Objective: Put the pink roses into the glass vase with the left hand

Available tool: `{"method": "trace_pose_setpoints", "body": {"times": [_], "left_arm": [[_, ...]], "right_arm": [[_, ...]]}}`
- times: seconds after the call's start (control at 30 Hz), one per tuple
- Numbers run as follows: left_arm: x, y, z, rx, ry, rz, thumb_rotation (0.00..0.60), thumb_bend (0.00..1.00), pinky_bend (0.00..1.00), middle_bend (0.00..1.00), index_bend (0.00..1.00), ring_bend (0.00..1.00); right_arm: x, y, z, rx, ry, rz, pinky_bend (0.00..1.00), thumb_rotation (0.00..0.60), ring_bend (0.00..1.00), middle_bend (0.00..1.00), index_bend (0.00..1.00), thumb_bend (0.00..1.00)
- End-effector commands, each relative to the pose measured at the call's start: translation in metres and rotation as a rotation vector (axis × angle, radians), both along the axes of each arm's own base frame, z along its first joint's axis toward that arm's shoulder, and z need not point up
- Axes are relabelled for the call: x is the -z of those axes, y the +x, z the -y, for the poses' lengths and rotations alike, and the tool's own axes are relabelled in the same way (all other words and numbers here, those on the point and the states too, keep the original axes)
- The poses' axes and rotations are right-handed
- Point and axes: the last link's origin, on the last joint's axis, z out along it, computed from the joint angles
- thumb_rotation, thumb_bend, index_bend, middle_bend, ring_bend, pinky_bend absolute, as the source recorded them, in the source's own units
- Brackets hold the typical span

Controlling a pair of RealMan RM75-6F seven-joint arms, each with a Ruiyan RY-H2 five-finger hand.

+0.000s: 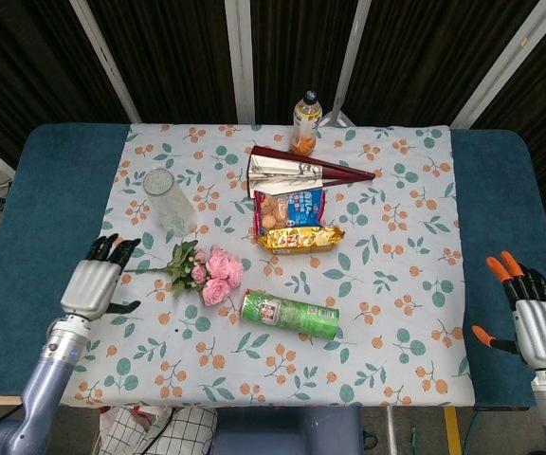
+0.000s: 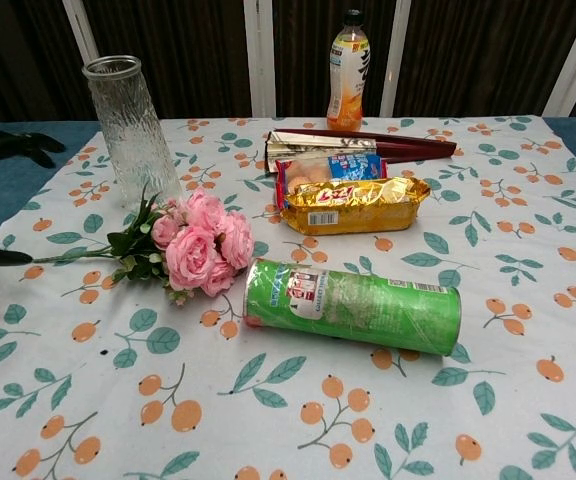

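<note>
While empty, fingers spread, left robot hand (image 1: 96,281) hovers | pink roses (image 1: 214,273) lie just right — stem tip near fingertips

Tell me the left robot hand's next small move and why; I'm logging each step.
Probably ease the left robot hand a little toward the green stem of the pink rose bunch and close on it: the hand is open beside the stem tip, and the flowers lie flat near the upright clear glass vase.
</note>
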Motion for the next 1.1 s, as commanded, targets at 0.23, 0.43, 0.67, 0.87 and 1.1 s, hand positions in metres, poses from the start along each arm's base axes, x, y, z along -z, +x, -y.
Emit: {"method": "trace_pose_setpoints", "body": {"times": [0.23,0.43,0.67,0.87,1.1], "left_arm": [[0.047,0.028,-0.023,0.033,-0.061,-0.024,0.6,0.22,0.0,0.11,0.06,0.0],[0.074,0.044,-0.036,0.055,-0.059,-0.03,0.6,0.22,0.0,0.11,0.05,0.0],[0.098,0.055,-0.048,0.064,-0.065,-0.056,0.6,0.23,0.0,0.15,0.06,0.0],[0.11,0.061,-0.052,0.077,-0.081,-0.07,0.6,0.31,0.0,0.31,0.18,0.0],[0.113,0.061,-0.057,0.094,-0.049,-0.122,0.6,0.38,0.0,0.42,0.3,0.04]], "right_arm": [[-0.004,-0.004,0.001,0.014,-0.004,0.013,0.0,0.6,0.0,0.0,0.13,0.15],[-0.006,-0.006,0.001,0.015,-0.008,0.022,0.0,0.6,0.0,0.0,0.13,0.15],[-0.008,-0.006,-0.001,0.014,-0.014,0.028,0.0,0.6,0.0,0.0,0.13,0.15],[-0.008,-0.007,-0.002,0.015,-0.016,0.038,0.0,0.6,0.0,0.0,0.13,0.15],[-0.009,-0.008,-0.002,0.016,-0.016,0.052,0.0,0.6,0.0,0.0,0.13,0.15]]}}
